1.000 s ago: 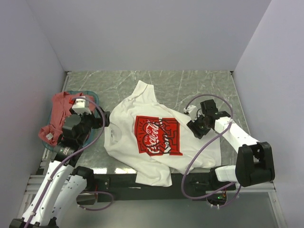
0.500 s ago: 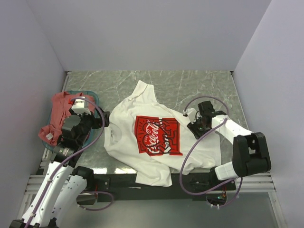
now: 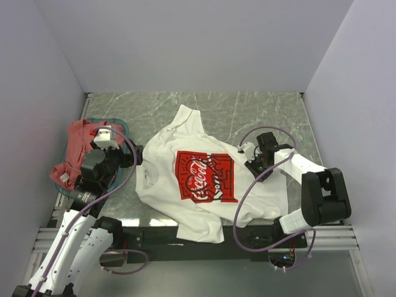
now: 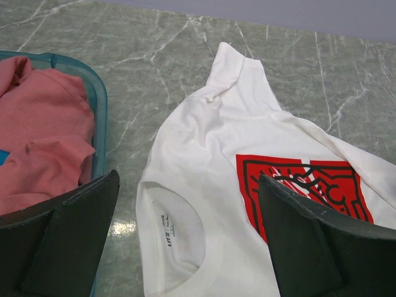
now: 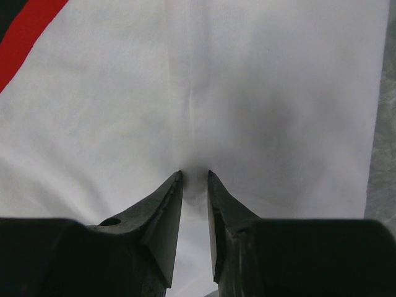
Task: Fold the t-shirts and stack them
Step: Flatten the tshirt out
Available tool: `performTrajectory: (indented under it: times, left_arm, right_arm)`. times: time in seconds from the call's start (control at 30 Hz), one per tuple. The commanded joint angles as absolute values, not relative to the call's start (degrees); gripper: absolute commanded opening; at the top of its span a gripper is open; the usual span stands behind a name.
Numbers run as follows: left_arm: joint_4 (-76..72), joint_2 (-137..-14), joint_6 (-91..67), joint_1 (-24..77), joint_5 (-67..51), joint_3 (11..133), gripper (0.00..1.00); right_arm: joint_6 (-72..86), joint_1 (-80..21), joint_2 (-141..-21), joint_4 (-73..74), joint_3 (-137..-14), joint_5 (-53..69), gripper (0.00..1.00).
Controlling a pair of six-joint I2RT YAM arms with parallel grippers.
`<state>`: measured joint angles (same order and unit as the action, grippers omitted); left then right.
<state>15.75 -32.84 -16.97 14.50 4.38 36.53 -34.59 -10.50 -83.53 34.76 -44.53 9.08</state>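
Observation:
The white t-shirt [image 3: 204, 185] with the red Coca-Cola print lies spread face up on the table, one sleeve hanging over the front edge. My right gripper [image 3: 252, 164] is pressed onto its right side, and in the right wrist view the gripper [image 5: 195, 176] pinches a small ridge of white cloth [image 5: 247, 93]. My left gripper [image 3: 137, 156] is open; in the left wrist view the gripper [image 4: 189, 185] hovers over the white shirt's collar [image 4: 179, 229]. The salmon-red t-shirt [image 3: 74, 151] lies bunched in the basket, also seen in the left wrist view [image 4: 37, 142].
The teal plastic basket [image 3: 122, 127] stands at the left edge of the marbled table [image 3: 247, 111], its rim [image 4: 99, 105] close to my left finger. White walls close in the back and both sides. Cables loop from the right arm over the shirt's lower right.
The right arm has drawn in and shifted slightly left, its gripper settling onto the shirt's right side. The left arm and both shirts have not moved.

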Motion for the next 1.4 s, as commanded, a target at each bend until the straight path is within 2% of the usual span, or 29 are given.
performTrajectory:
  times: [0.0,0.07,0.2,0.3,0.33,0.5,0.53,0.67,0.8,0.9,0.93,1.0,1.03,1.07,1.13,1.2,1.23,1.27,1.33,1.37]
  left_arm:
    - [14.06,-32.61,-15.82,14.68,4.39,37.62,0.99]
    - [13.98,-32.61,-15.82,14.68,4.39,37.62,0.99]
    - [13.97,-32.61,-15.82,14.68,4.39,37.62,0.99]
    - [14.06,-32.61,-15.82,14.68,4.48,37.53,0.99]
    - [14.06,-32.61,-15.82,14.68,4.4,37.62,0.99]
    - [13.98,-32.61,-15.82,14.68,4.48,37.53,0.99]
    - [13.97,-32.69,-15.82,14.68,4.48,37.53,0.99]
    - [13.89,-33.05,-15.65,14.68,4.39,37.44,0.99]
    - [14.24,-33.05,-15.64,14.68,5.27,37.71,0.99]
    - [14.41,-32.43,-15.64,14.68,5.98,37.44,0.99]
    - [14.24,-32.17,-15.64,14.68,6.32,37.44,0.99]
    - [14.15,-32.17,-15.56,14.68,6.24,37.35,0.99]
    - [13.98,-32.17,-15.47,14.59,6.33,37.35,0.99]
    - [14.06,-32.43,-15.56,14.68,5.72,37.35,0.99]
    - [13.97,-32.78,-15.47,14.68,5.1,37.53,0.99]
    - [13.89,-33.05,-15.56,14.68,4.31,37.53,0.99]
    - [13.8,-33.22,-15.64,14.68,3.96,37.53,0.99]
    - [13.71,-33.31,-15.73,14.68,3.52,37.53,0.99]
    - [13.62,-33.49,-15.82,14.68,2.99,37.53,0.99]
    - [13.71,-33.57,-15.91,14.68,2.99,37.62,0.99]
  right_arm:
    - [-34.81,-10.9,-83.85,35.24,-45.0,9.23,0.33]
    - [-34.72,-10.81,-83.76,35.16,-44.91,9.14,0.37]
    - [-34.81,-10.81,-84.37,34.81,-44.65,8.62,0.37]
    - [-34.89,-10.81,-84.64,34.98,-45.0,8.44,0.27]
    - [-34.89,-10.81,-84.2,34.98,-45.44,8.26,0.18]
    - [-35.77,-10.72,-82.44,34.89,-48.24,4.49,0.03]
    - [-35.95,-10.72,-82.7,34.63,-50.78,2.92,0.0]
    - [-36.39,-9.67,-88.4,28.95,-62.37,-6.22,0.0]
    - [-31.83,-6.86,-97.89,13.12,-76.08,-25.26,0.0]
    - [-24.11,-4.22,-104.05,12.91,-87.86,-27.33,0.0]
    - [-22.26,-3.96,-106.76,15.1,-92.41,-27.16,0.23]
    - [-22.5,-3.87,-107.67,16.97,-93.34,-28.56,0.5]
    - [-22.94,-3.69,-106.01,15.57,-90.12,-29.0,0.79]
    - [-23.29,-3.34,-104.69,13.29,-88.17,-28.57,0.84]
    - [-23.38,-2.73,-100.05,13.53,-83.18,-25.33,0.86]
    - [-25.47,-2.03,-96.78,18.26,-80.43,-14.45,0.87]
    - [-26.97,-2.02,-93.55,20.46,-77.72,-8.41,0.88]
    - [-28.9,-2.02,-91.78,25.7,-76.13,3.14,0.87]
    - [-37.67,-2.02,-87.48,31.7,-71.92,15.67,0.79]
    - [-41.1,-1.93,-86.06,37.73,-70.33,25.83,0.78]
